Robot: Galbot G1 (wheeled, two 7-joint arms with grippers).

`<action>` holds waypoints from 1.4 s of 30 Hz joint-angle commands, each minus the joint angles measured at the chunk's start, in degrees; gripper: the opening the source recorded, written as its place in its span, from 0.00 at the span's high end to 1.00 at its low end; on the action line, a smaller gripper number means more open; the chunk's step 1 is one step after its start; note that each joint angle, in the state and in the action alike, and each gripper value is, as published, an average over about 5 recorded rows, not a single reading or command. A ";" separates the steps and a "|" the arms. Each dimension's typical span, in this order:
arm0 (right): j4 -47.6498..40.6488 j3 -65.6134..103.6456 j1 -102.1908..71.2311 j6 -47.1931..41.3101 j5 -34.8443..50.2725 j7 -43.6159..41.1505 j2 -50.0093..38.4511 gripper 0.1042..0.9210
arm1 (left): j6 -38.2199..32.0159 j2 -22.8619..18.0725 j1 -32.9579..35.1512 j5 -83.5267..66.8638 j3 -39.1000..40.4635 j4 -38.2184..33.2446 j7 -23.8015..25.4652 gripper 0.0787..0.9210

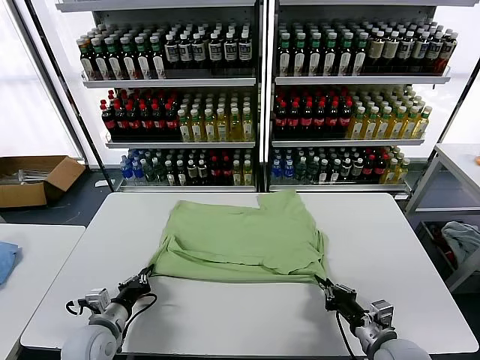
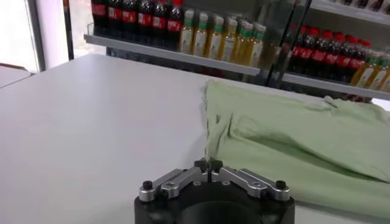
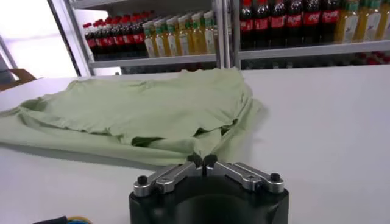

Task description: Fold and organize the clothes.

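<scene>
One light green shirt lies on the white table, plain side up, with its upper layer folded over and wrinkled. No collar or checkered print shows. My left gripper is at the shirt's near left corner, and in the left wrist view it is shut on a thin edge of the shirt. My right gripper is at the near right corner, and in the right wrist view it is shut on the hem of the shirt. Both sit low over the table.
Shelves of drink bottles stand behind the table. A cardboard box sits on the floor at the left. A small blue cloth lies on the left side table. A pale grey-white bundle lies under a side table at the right.
</scene>
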 commanded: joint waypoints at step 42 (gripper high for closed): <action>-6.30 2.81 18.51 -6.11 24.06 -2.49 -19.99 0.18 | 6.14 10.89 14.67 -8.80 -17.28 -19.54 3.42 0.21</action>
